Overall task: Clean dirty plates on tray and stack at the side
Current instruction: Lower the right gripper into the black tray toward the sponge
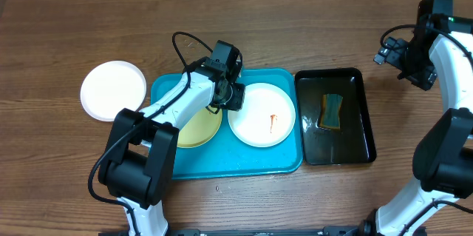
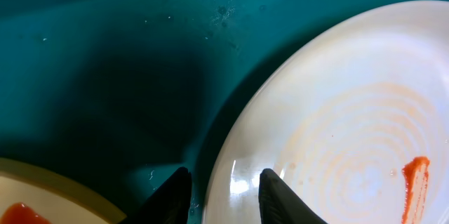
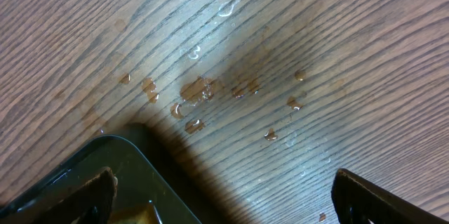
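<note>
A white plate [image 1: 262,114] with an orange-red smear [image 2: 415,182] lies on the right half of the turquoise tray [image 1: 244,163]. A pale yellow plate [image 1: 198,129] lies on its left half, partly under my left arm. My left gripper [image 1: 235,97] is down at the white plate's left rim. In the left wrist view its jaws [image 2: 225,173] straddle that rim, one finger over the tray [image 2: 105,55] and one over the plate [image 2: 351,126], with a gap still showing. A clean white plate [image 1: 113,90] sits on the table left of the tray. My right gripper [image 1: 390,51] hangs open at the far right.
A black tray [image 1: 336,118] holding water and a sponge [image 1: 332,111] stands right of the turquoise tray. Its corner [image 3: 105,161] shows under my right gripper [image 3: 223,182], with water drops [image 3: 196,90] on the wood. The yellow plate's edge [image 2: 28,196] carries a red smear.
</note>
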Robot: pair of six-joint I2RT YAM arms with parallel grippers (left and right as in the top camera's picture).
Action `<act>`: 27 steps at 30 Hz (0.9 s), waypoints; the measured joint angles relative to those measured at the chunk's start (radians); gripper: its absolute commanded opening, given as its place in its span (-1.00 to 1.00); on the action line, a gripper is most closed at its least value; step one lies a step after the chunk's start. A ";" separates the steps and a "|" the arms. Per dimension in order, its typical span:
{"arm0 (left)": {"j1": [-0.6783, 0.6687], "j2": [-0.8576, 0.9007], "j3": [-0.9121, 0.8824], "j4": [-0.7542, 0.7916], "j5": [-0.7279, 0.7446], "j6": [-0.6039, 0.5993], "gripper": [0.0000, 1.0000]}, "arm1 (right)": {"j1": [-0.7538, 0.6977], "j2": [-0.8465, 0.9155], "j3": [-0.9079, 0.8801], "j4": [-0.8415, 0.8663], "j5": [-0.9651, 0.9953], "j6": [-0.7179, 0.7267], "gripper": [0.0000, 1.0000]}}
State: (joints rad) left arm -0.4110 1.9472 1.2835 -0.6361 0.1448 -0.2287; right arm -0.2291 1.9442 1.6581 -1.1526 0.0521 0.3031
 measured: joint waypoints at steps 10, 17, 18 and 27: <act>0.000 0.000 0.000 0.000 -0.009 0.000 -0.72 | 0.000 0.000 0.000 0.127 -0.017 0.000 1.00; 0.000 0.000 0.000 0.003 -0.014 0.001 -0.91 | 0.000 0.000 0.000 0.014 -0.140 -0.117 0.75; 0.000 0.000 0.000 0.005 -0.015 0.000 -0.91 | 0.000 0.000 0.000 -0.002 -0.149 -0.128 0.72; 0.000 0.000 0.000 0.009 -0.018 -0.064 -0.91 | 0.060 -0.045 0.004 -0.145 -0.174 -0.168 0.83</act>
State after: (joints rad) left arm -0.4110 1.9472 1.2835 -0.6273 0.1265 -0.2924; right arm -0.1688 1.8992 1.6619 -1.2976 -0.1215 0.1352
